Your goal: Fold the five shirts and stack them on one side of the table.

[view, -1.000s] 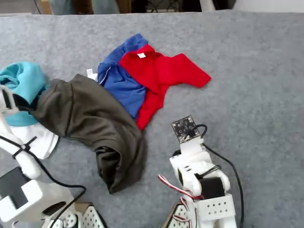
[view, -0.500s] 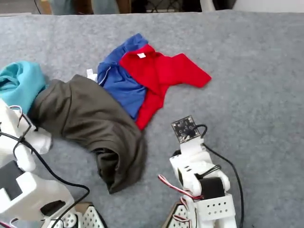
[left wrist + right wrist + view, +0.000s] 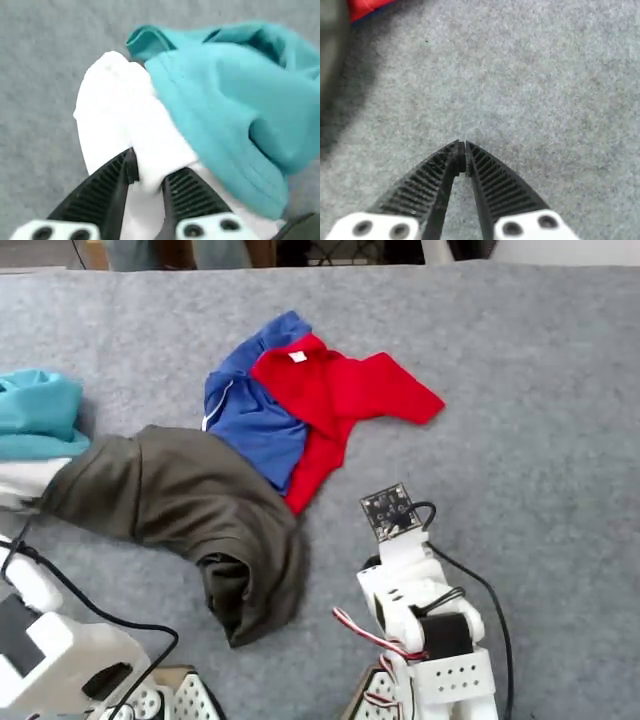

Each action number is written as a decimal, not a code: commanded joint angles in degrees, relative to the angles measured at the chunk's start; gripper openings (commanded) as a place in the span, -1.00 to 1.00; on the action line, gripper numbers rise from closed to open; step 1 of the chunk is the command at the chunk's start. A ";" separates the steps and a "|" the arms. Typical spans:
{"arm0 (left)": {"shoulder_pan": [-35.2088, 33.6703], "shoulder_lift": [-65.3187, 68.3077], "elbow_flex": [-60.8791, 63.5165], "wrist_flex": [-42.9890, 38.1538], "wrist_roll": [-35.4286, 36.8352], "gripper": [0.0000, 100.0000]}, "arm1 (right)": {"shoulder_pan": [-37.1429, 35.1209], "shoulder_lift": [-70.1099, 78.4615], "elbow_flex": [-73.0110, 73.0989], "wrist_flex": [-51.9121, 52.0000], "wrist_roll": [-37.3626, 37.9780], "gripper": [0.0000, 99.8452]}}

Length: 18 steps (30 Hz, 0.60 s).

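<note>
Leftward slides the white shirt [image 3: 110,115], gripped by the left pincer [image 3: 150,167], seemingly to pull it clear; the right pincer [image 3: 465,150] hangs clenched, empty.

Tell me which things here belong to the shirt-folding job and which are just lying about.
Job:
white shirt, pinched in the left end effector
teal shirt, overlapping the white one
dark olive shirt
blue shirt
red shirt, overlapping the blue one

Lying about:
grey table cover
black cable by an arm's base
right end effector, shut over bare cover
</note>
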 commanded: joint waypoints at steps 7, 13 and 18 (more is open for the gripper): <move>5.41 5.10 -15.96 -3.25 0.35 -0.89 | 0.35 -0.31 -0.13 0.09 -0.18 -0.97; 9.36 9.05 -25.27 18.20 3.08 -0.46 | 0.35 -0.31 -0.13 0.09 -0.18 -0.97; 16.04 8.53 -36.35 29.63 3.52 -0.46 | 0.35 -0.31 -0.13 0.09 -0.18 -0.97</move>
